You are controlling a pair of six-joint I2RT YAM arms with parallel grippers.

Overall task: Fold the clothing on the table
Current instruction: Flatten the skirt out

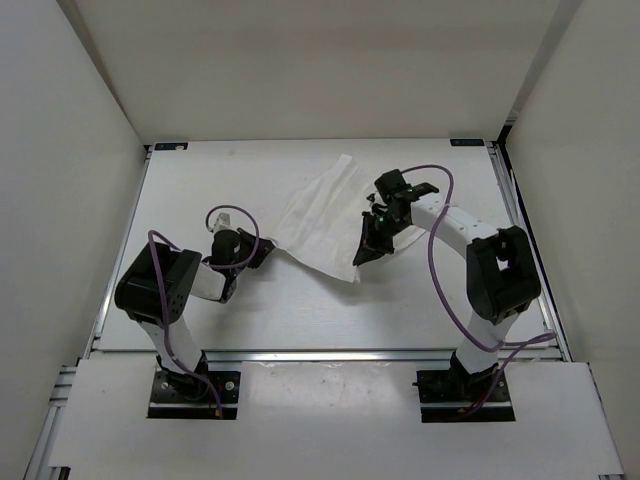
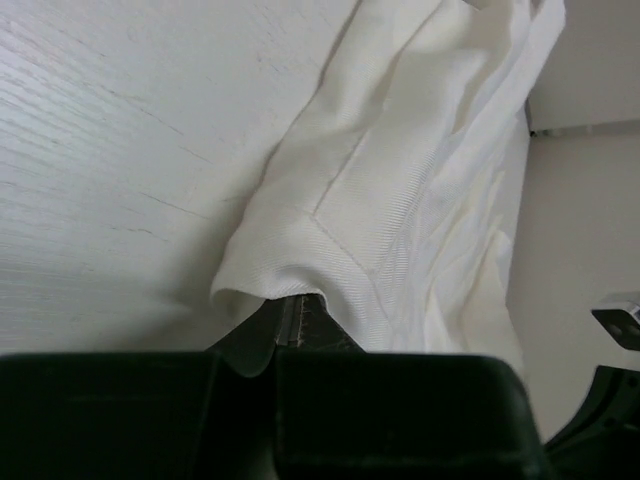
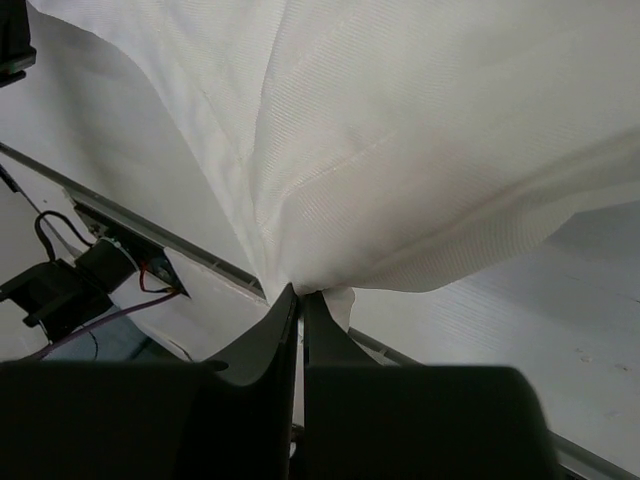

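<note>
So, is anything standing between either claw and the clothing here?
Nothing visible does. The left claw and the right claw are each shut directly on an edge of the clothing, which is partly lifted off the table.

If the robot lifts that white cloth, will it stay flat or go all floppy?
Probably floppy: the clothing sags and bunches into folds where the left gripper and the right gripper pinch it. It likely weighs little, since it looks thin and a small pinch lifts its edge. Its fine ribbed weave should keep it from slipping out easily.
</note>
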